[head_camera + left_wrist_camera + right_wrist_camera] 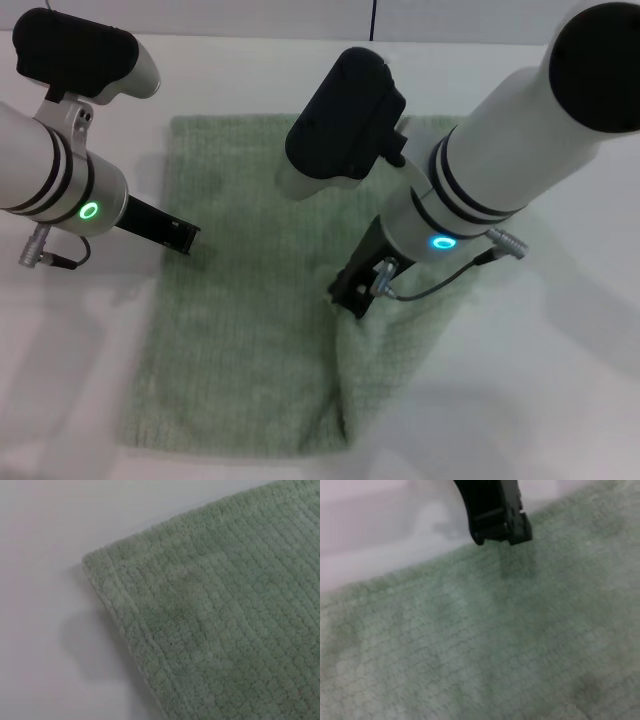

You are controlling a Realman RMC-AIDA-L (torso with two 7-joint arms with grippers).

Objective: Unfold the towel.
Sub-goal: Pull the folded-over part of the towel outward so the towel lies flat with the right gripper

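Note:
The pale green towel (250, 300) lies spread on the white table (560, 380). A raised fold runs from its middle down to the front edge. My right gripper (350, 295) is low on that fold and shut on the towel's cloth. The towel fills most of the right wrist view (470, 645). My left gripper (186, 238) is shut and hovers at the towel's left edge. It also shows in the right wrist view (500, 530), over the towel's edge. The left wrist view shows a towel corner (95, 562) lying flat on the table.
The bare white table (70, 380) surrounds the towel on all sides. A cable (450, 275) hangs from my right wrist above the towel. A back edge (300, 38) runs along the top of the head view.

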